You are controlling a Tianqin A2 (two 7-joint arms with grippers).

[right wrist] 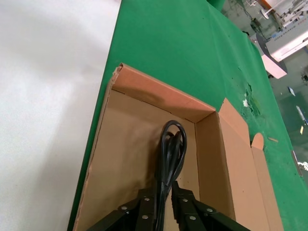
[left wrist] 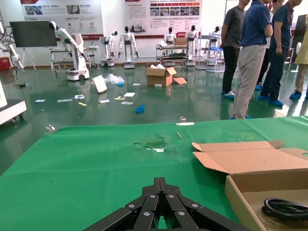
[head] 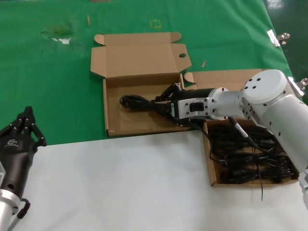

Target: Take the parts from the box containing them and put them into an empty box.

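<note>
— Where's the cord (head: 139, 102)?

— Pinched in my right gripper (head: 169, 107), mid-frame over the empty box (head: 111, 111), held low to lay flat.

— The rest?

— In the full box (head: 212, 174), lower right. My left gripper (head: 26, 124) waits lower left, jaws together.

Right gripper (head: 166, 107) clamped, arm outstretched (left gripper (head: 26, 126) parked, closed)

Light was bright, even, overhead; shadows were soft and short inside the box (head: 139, 118). Floor (left wrist: 144, 103) showed glossy glare in left wrist view. Focus was sharp throughout, no noticeable edge distortion.
</note>
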